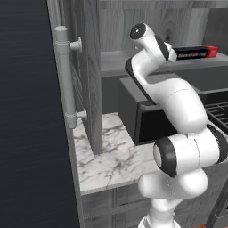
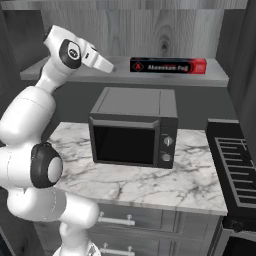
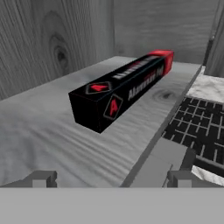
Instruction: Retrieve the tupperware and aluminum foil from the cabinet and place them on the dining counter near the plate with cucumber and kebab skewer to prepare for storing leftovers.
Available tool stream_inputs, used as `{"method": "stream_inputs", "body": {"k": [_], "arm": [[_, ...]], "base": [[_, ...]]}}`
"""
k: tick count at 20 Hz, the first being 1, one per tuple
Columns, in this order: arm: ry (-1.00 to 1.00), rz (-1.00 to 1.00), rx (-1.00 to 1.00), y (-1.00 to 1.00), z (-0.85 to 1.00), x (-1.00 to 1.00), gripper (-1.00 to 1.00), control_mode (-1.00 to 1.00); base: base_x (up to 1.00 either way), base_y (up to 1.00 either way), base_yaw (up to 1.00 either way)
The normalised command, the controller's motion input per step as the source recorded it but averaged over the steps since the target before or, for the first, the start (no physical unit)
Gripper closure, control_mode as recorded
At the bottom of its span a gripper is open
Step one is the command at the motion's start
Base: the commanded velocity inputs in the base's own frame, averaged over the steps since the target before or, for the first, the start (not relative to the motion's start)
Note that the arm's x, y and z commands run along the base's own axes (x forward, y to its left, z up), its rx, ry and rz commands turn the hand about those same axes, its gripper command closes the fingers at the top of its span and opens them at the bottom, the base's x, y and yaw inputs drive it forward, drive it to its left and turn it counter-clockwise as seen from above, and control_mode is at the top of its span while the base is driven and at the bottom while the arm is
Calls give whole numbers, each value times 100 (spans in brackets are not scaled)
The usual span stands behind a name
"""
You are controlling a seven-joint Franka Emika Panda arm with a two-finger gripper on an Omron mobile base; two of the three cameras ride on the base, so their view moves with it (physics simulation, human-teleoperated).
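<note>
Grey wood-grain back wall [image 2: 150, 30]. White, grey-veined marble counter [image 2: 150, 182] below, grey drawer fronts [image 2: 150, 220] under it with metal pulls. Black microwave [image 2: 134, 127] on the marble. Dark stove grates [image 2: 237, 170] just beside the counter's right end. Light even.

A: What kind of place is this?

B: A home kitchen. A black microwave [image 2: 134, 131] stands on a marble counter [image 2: 150, 182], under a grey wood-grain cabinet [image 1: 91, 80].

A: Anything more?

B: A dark stove [image 2: 235, 170] at three o'clock of the microwave, and drawers [image 2: 145, 222] below the counter.
</note>
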Motion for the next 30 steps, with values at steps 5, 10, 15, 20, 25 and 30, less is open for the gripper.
{"method": "stream_inputs", "body": {"k": [5, 10, 15, 20, 25, 30], "arm": [[0, -10, 0, -6, -3, 52, -100, -100], [2, -13, 0, -19, -8, 39, -100, -100], [2, -14, 0, -10, -11, 35, -100, -100], [1, -17, 0, -2, -3, 29, -100, -100], [4, -20, 0, -19, 0, 18, -100, -100], [3, -17, 0, -28, 0, 0, -100, -100]], "base": [[0, 0, 0], [0, 0, 0], [0, 0, 0], [0, 0, 0], [0, 0, 0], [0, 0, 0]]}}
